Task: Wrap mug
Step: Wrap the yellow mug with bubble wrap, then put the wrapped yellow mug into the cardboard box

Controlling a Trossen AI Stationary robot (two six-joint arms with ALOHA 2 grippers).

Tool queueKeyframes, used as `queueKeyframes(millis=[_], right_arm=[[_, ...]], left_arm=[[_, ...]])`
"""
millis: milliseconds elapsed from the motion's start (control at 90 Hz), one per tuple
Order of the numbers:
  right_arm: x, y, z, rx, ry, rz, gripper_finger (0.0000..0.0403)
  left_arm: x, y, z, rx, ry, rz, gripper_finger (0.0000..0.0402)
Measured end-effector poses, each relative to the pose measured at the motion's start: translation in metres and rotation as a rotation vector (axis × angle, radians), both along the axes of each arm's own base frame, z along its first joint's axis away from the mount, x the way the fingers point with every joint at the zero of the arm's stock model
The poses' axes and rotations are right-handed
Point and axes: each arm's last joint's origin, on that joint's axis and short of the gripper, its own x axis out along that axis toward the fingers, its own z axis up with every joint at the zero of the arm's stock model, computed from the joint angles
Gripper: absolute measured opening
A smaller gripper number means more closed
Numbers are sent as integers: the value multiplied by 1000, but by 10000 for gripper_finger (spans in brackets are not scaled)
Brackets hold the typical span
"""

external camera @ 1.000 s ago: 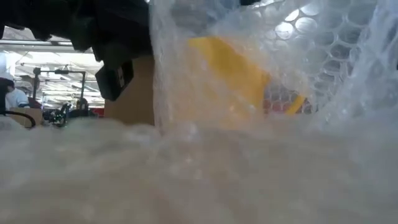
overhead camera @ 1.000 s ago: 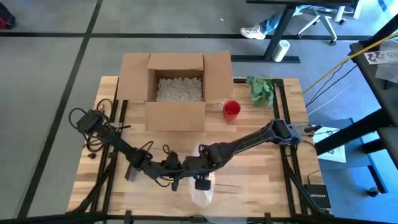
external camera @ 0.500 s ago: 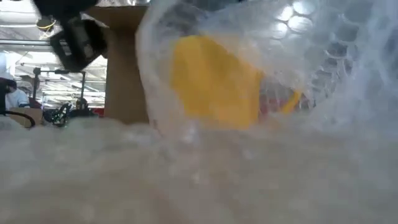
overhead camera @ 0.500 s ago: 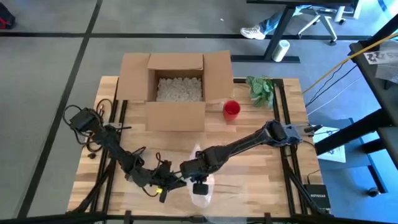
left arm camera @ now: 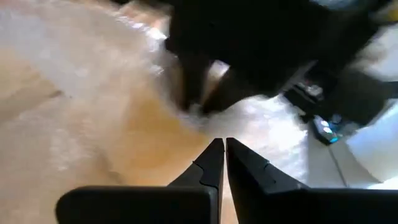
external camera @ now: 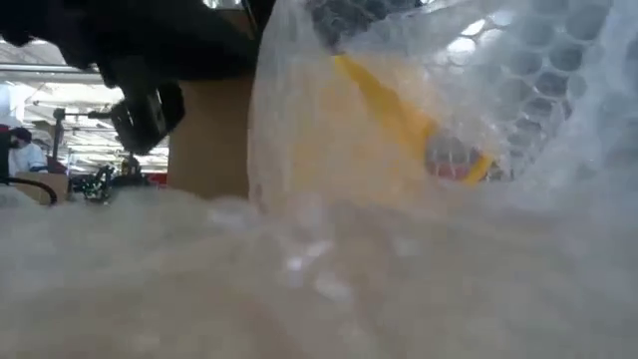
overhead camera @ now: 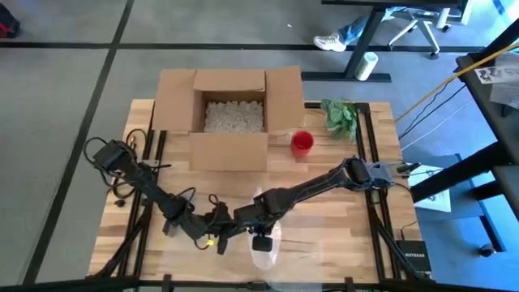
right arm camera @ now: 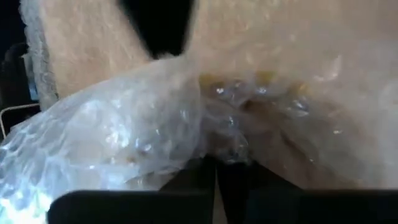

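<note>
A yellow mug (external camera: 399, 110) lies inside a bundle of clear bubble wrap (overhead camera: 263, 243) near the table's front edge, at the middle. The low view shows only a slanted yellow strip of it through the wrap (external camera: 518, 90). My right gripper (overhead camera: 248, 217) is down at the bundle's far left side, shut on the wrap. My left gripper (overhead camera: 220, 238) sits just left of it, low over the table. Its fingers (left arm camera: 221, 146) are shut with nothing between them and point at the wrap and the right gripper. My right gripper pinches a gathered bunch of bubble wrap (right arm camera: 227, 146) between its two fingers, several crumpled layers together. The rest of the wrap (right arm camera: 118, 134) spreads out beyond the fingertips onto the table. Which edge of the sheet this is cannot be told.
An open cardboard box (overhead camera: 231, 113) filled with packing peanuts stands at the far middle. A red cup (overhead camera: 302, 142) and a green leafy thing (overhead camera: 340, 115) are to its right. Cables trail along the left arm. A person (external camera: 18, 155) shows far off in the room.
My left gripper drew away from the bundle toward the table's left and near edge, then came partway back toward it. The wrapped mug has turned in the wrap: its broad yellow face showed a second or two ago, now only a thin slanted strip.
</note>
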Motion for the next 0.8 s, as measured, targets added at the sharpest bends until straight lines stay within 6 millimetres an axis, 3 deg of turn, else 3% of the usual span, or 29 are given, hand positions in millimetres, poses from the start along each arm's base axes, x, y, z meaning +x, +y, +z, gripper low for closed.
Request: queueKeyframes(millis=[300,522,800], right_arm=[[-5,-2,35,-19,16,-1,0],[-9,-7,64,-153,-30,-27,0],[-11,-11,66,-235,-40,13,12]], left_arm=[[1,2,0,9,3,1,0],[-2,-4,2,0,-12,-22,0],[-14,-22,25,78,-157,-129,0]])
